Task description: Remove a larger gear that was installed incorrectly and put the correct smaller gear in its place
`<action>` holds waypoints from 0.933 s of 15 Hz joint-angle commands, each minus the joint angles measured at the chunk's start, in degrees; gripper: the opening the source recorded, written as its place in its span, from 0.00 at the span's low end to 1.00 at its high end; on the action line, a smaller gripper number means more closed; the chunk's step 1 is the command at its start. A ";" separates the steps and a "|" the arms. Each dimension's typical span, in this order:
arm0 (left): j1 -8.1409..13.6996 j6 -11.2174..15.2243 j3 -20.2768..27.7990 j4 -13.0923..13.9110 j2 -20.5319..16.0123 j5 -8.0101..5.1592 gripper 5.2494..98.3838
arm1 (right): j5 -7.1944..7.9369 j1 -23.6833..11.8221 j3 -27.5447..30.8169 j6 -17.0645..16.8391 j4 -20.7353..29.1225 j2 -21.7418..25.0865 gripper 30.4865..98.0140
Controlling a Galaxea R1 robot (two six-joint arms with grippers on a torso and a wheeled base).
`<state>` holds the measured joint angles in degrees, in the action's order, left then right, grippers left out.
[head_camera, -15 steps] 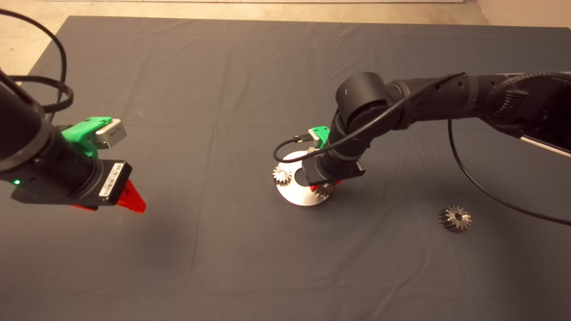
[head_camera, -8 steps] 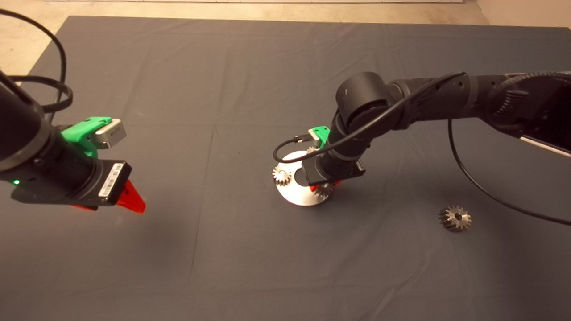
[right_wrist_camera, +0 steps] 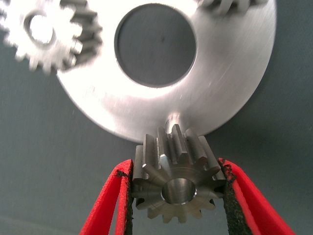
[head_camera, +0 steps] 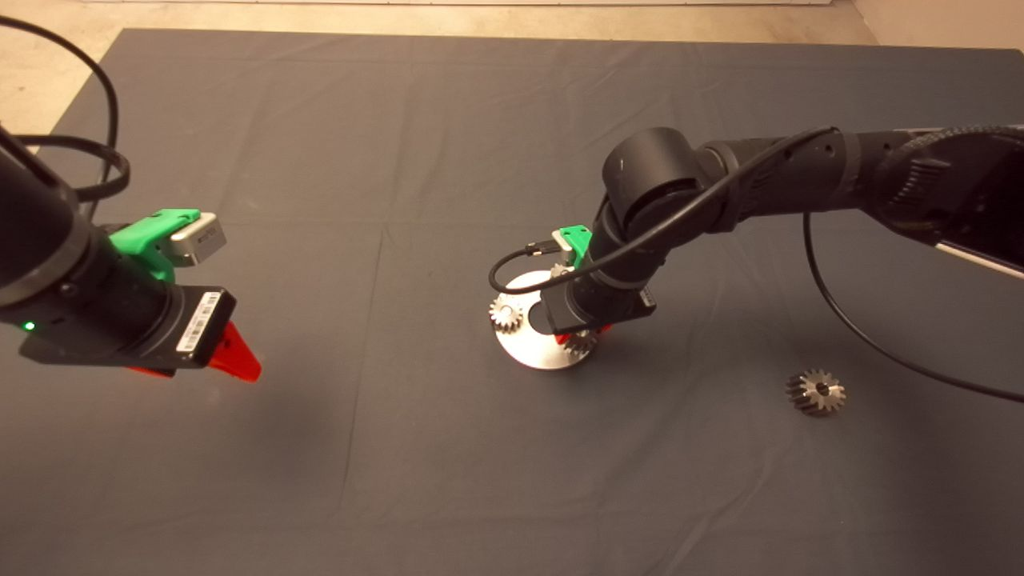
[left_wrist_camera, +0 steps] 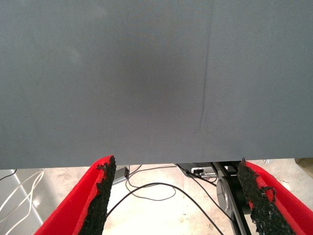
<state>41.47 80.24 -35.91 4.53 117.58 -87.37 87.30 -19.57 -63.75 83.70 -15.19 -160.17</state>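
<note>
Smaller gear [right_wrist_camera: 176, 186]: being pinched on two opposite sides by the right gripper's red fingers, at the near rim of the steel disc [right_wrist_camera: 230, 98] and overlapping that rim; its bore is sitting just short of the disc's bare peg [right_wrist_camera: 172, 117], so it is not yet looking seated.
Left gripper [left_wrist_camera: 175, 166]: hanging over the mat [head_camera: 400, 160] well to the left of the disc, fingers spread, carrying nothing.
Pale small gear [right_wrist_camera: 49, 34]: sitting on the disc's left rim; a second one [right_wrist_camera: 227, 5] is showing at the far rim.
Right gripper [right_wrist_camera: 176, 169]: working directly over the disc, closed on the smaller gear.
Larger gear [head_camera: 816, 392]: lying alone on the mat, well to the right of the disc.
Progress: removal is appearing done; what is remaining is lining the bore over the peg, lowering, and letting go.
</note>
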 commanded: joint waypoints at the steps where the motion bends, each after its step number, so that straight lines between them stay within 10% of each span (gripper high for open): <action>1: 0.89 -0.17 -0.81 -0.04 -0.11 -7.63 0.63 | -0.20 -1.62 6.29 1.53 -0.98 3.81 0.09; 14: 0.89 -0.17 -1.16 -0.40 0.16 -7.63 0.63 | -0.02 -1.36 1.81 0.76 -6.86 1.39 0.08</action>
<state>41.47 80.24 -36.78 4.51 117.61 -87.37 87.52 -19.54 -61.11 84.51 -17.78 -157.41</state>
